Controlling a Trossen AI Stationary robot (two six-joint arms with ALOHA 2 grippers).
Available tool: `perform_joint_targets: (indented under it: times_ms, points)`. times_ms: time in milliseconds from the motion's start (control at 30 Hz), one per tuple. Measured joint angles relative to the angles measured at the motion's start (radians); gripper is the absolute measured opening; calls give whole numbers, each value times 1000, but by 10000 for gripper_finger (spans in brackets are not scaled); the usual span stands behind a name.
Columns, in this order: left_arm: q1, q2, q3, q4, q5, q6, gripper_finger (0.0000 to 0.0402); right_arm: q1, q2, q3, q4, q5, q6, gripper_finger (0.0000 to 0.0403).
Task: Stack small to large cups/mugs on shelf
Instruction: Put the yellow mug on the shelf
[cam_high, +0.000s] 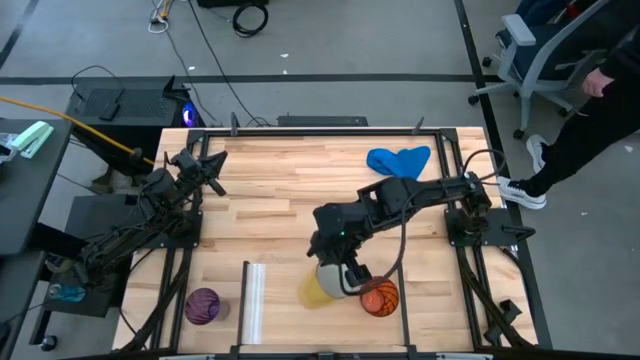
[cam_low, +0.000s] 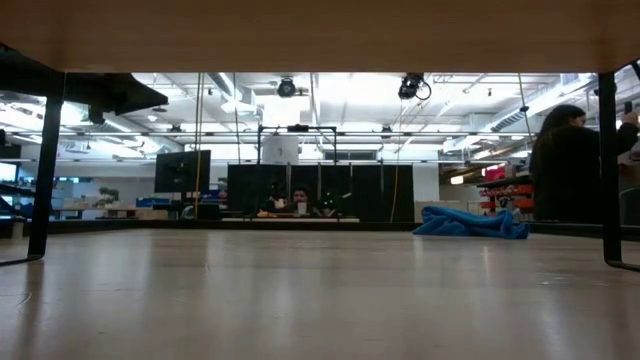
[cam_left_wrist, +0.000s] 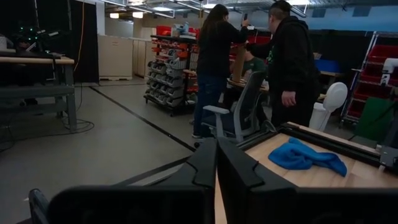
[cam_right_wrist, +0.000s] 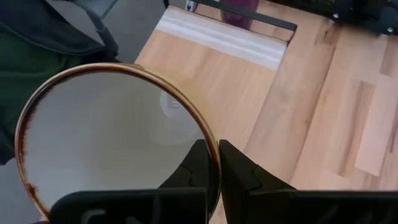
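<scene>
Wood fills the middle of the high view: the table (cam_high: 290, 190) runs from well above frame centre to the bottom edge. Low and slightly right of centre, our right gripper (cam_high: 343, 272) has its fingers clenched on the rim of the yellow mug (cam_high: 335, 280), one finger inside the wall and one outside. The right wrist view shows this closely: the fingertips (cam_right_wrist: 200, 163) pinch the brown-edged rim of the yellow mug (cam_right_wrist: 112, 137), whose pale interior fills the lower left of that frame. Just to the right of the mug in the high view sits the orange patterned cup (cam_high: 380, 297), touching or nearly touching it; we cannot tell which. The purple patterned cup (cam_high: 203, 305) stands in the lower left, just left of the pale upright strip (cam_high: 253, 299) that bounds the shelf (cam_high: 290, 315). A blue cloth (cam_high: 398, 159) lies upper right of centre. Our left gripper (cam_high: 207, 165) waits at the table's left edge, fingers pressed together, as the left wrist view shows (cam_left_wrist: 216, 163).
</scene>
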Motion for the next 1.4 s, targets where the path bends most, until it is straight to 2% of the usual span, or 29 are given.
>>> perform_joint_targets:
  times_ms: [567,1400]
  points:
    - [0,9,0,-6,0,5,16,-10,54,-2,-109,52,-37,15]
    - [0,13,0,-8,0,15,25,-20,60,-2,-151,48,-44,15]
